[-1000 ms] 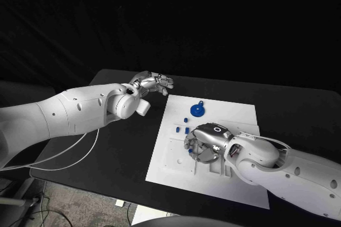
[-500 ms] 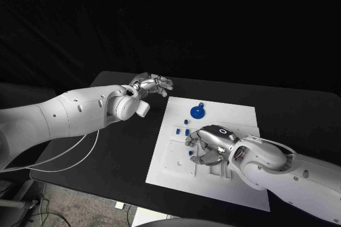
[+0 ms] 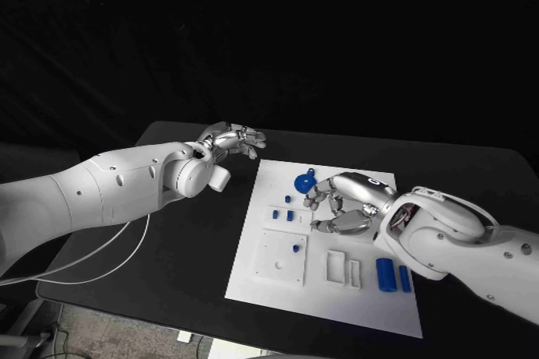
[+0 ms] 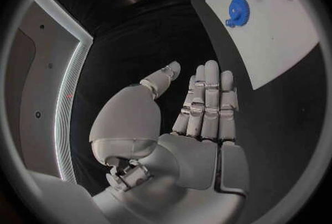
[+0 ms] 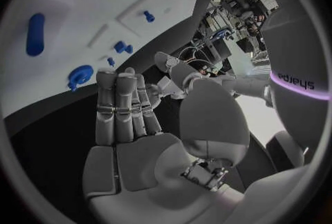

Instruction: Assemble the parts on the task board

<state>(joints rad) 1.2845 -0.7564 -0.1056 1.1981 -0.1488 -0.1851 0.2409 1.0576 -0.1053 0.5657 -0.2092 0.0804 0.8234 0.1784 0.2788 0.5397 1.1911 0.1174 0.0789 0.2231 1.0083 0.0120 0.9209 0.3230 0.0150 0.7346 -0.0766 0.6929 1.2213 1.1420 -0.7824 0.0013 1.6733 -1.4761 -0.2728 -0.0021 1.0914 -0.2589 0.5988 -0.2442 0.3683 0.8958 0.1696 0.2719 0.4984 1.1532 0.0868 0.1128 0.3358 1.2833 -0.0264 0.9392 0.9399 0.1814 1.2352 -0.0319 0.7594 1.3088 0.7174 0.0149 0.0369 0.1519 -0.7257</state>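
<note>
1. Task board (image 3: 371,297): white plate in the middle of the black tabletop (image 3: 483,180), long side running away from the robot.
2. Right hand (image 3: 346,205): over the middle of the board, above it, between the gear and the two blue bars. Fingers loosely curled in the head view; in the right wrist view (image 5: 124,119) they lie straight, side by side, with the thumb apart. Nothing held.
3. Left hand (image 3: 234,138): off the board, over bare tabletop near the board's far left corner. The left wrist view (image 4: 204,108) shows flat fingers close together, thumb out to the side, palm empty.
4. Blue gear (image 3: 308,177): lies flat on the far end of the board, just beyond the right hand's fingers. Also seen in the left wrist view (image 4: 237,12) and the right wrist view (image 5: 79,76).
5. Two small blue blocks (image 3: 283,215): side by side on the board's left side, near the right hand. Cannot tell if they are seated in slots or just resting on the surface.
6. Small blue peg (image 3: 295,248): stands on the raised square plate (image 3: 277,258) at the near left of the board.
7. Two blue bars (image 3: 394,276): lie parallel on the near right part of the board, just beside two empty rectangular slots (image 3: 345,267).
8. Small blue piece (image 3: 287,198) sits between gear and blocks; shape too small to tell.
</note>
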